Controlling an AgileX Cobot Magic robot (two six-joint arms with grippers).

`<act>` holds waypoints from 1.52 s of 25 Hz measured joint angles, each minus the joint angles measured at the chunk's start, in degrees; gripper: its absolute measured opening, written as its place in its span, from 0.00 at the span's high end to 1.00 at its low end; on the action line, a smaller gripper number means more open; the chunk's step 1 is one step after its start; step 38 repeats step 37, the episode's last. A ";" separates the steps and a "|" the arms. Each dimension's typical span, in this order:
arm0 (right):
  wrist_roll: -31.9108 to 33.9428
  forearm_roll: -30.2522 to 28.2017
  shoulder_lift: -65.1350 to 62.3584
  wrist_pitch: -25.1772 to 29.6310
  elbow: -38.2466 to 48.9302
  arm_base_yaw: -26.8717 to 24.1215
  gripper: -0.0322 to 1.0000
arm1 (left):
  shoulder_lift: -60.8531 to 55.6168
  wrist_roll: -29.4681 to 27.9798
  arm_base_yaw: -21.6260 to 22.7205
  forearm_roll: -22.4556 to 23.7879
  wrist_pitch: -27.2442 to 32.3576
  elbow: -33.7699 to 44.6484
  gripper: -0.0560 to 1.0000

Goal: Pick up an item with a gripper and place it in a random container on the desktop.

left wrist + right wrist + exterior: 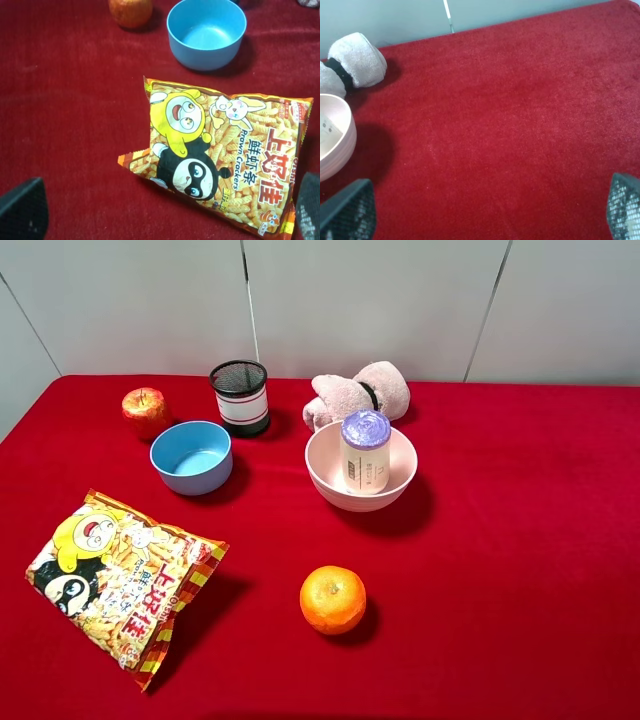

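The red worktop [520,560] carries everything here, and the main risk on it is the pale pink bowl [330,485], which sits just in front of the pink plush toy [358,392] and holds a tall load: any arm sweeping low across the middle could clip the bowl's rim and tip its contents out. The snack bag [118,585] lies flat toward the left front corner, ahead of the left pincer [160,212], whose 2 fingers stand wide apart with nothing between them; a careless descent there would crush the crackers. The right pincer [490,212] is likewise spread apart and empty, over bare cloth well clear of the bowl. The blue bowl [191,456], black mesh cup [241,396], orange [333,599] and red apple [146,412] stand apart and seem safe. The cylinder [365,452] stands upright inside the pink bowl, cream-white with a glossy purple top and a small printed label; it rises above the rim, so I judge it top-heavy and easily toppled, though placement looks complete.
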 joint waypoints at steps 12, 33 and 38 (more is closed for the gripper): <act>0.00 0.00 0.00 0.00 0.00 0.00 0.30 | 0.00 0.00 0.00 0.00 0.00 0.00 0.00; -2.62 -0.34 0.00 -0.04 0.00 0.00 0.30 | 0.00 0.00 0.00 0.00 0.00 0.00 0.00; -2.62 -0.34 0.00 -0.04 0.00 0.00 0.30 | 0.00 0.00 0.00 0.00 0.00 0.00 0.00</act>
